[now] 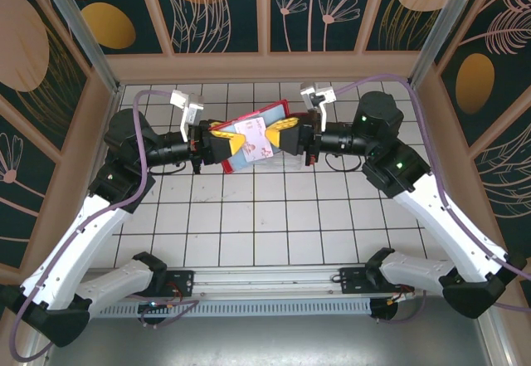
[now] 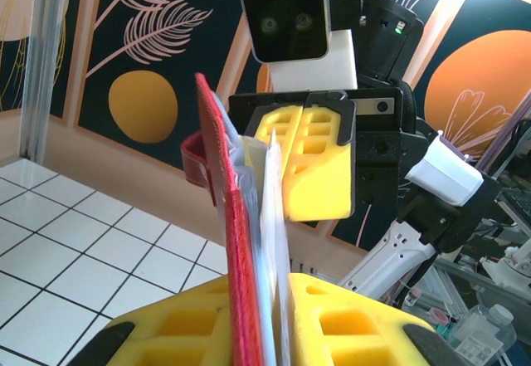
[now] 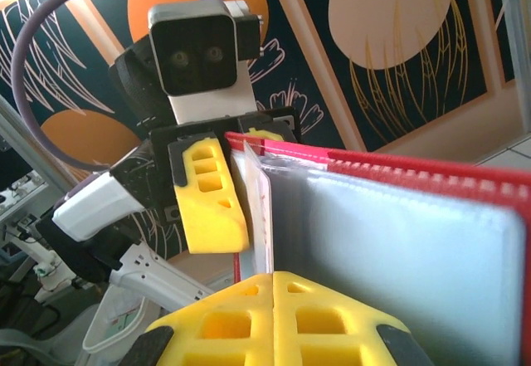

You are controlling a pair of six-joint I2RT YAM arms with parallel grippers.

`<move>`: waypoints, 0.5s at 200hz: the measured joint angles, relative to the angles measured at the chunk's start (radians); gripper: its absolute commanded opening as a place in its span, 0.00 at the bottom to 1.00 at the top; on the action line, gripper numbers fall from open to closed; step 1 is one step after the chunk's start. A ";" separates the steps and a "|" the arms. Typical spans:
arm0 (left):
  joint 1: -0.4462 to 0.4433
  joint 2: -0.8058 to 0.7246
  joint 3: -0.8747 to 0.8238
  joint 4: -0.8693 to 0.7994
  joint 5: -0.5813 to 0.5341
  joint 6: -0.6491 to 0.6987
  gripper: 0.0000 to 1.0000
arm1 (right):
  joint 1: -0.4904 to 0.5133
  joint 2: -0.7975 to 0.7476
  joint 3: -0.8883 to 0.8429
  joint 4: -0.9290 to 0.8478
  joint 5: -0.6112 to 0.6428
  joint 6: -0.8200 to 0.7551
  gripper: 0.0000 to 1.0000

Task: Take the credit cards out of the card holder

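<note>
Left fingers (image 1: 226, 142) clamp holder (image 1: 267, 109); right fingers (image 1: 280, 134) pinched shut on pale card (image 1: 253, 138). Card likely thin, stiff, slick, light; hold flat faces, pull straight out.

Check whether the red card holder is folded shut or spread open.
Spread open: the card holder shows its greyish inner pocket, framed by the red edge, in the right wrist view.

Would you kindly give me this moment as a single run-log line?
wallet: held in mid-air | left fingers: closed on wallet | right fingers: shut on pale card | pale card: partly out of wallet
</note>
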 measured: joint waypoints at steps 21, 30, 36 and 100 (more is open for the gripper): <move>0.000 -0.003 0.000 0.000 0.003 0.000 0.19 | -0.004 -0.018 0.000 -0.005 0.018 -0.008 0.00; 0.000 -0.005 0.000 0.000 0.005 0.000 0.17 | -0.006 -0.023 0.000 -0.006 0.022 -0.011 0.00; 0.000 -0.005 0.000 0.000 0.006 0.000 0.15 | -0.008 -0.025 0.000 -0.009 0.025 -0.015 0.00; 0.000 -0.006 0.000 0.000 0.011 -0.004 0.01 | -0.018 -0.031 0.000 -0.041 0.047 -0.026 0.00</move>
